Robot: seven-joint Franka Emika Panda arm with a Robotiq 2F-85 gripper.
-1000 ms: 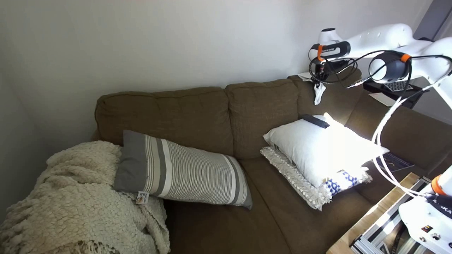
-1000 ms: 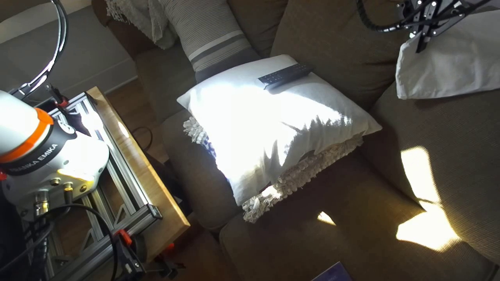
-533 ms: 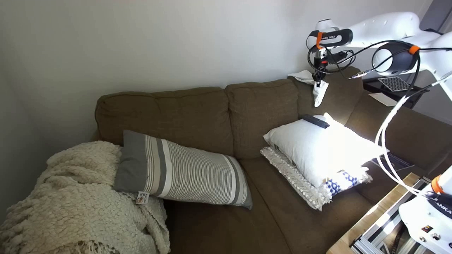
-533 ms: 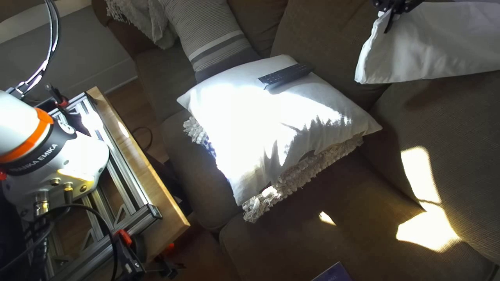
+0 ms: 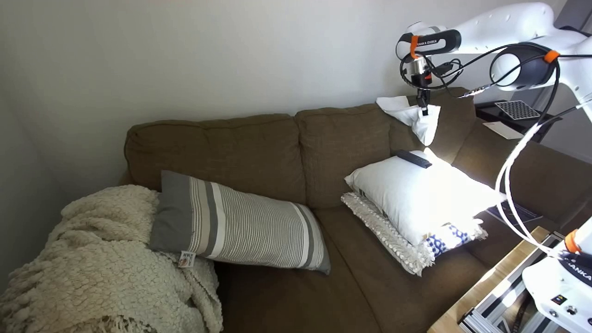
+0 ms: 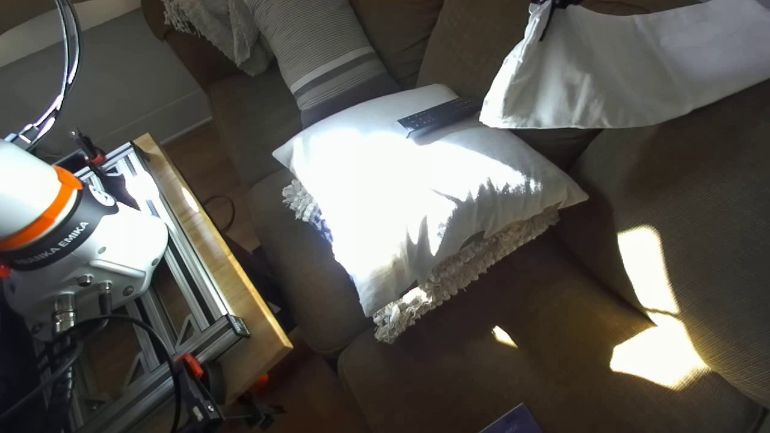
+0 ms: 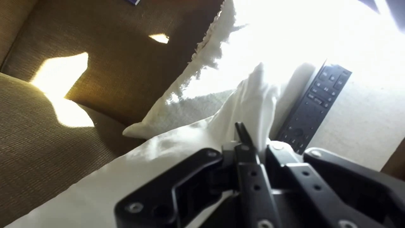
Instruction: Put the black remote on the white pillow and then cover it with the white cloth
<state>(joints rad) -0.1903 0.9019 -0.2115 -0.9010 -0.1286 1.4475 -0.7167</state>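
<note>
The remote (image 6: 438, 117) lies on the pillow (image 6: 409, 174), buttons up, its far end at the edge that faces the back of the sofa (image 5: 217, 148). Remote and pillow are where they were 1.0 s and 0.5 s ago. The pillow's middle is too bright to make out.

The cloth (image 6: 613, 72) is what has moved. Earlier it hung off to the side, apart from the pillow; now, in an exterior view, its low corner has swung across to the remote's end and overlaps that edge of the pillow. Whether it touches either is not clear. More of it shows than before, slung from the gripper (image 5: 424, 112) to the top of the sofa's back, where another part rests.

The gripper is pinched narrow on a gathered bit of the cloth. In the wrist view the cloth rises in a fold past the fingers (image 7: 246, 155), and the remote is just beside it, partly hidden at the near end. The arm (image 5: 513, 32) has risen over that span, and the gripper has travelled with the cloth.

Under the pillow lies the cushion (image 5: 444, 238), its blue print and fringe sticking out. Farther along the sofa, the striped pillow (image 5: 254, 226) lies with its grey end against the blanket (image 5: 101, 259); neither has changed. The arm's base (image 6: 120, 240) stands by a wooden top (image 6: 258, 325), also as before.
</note>
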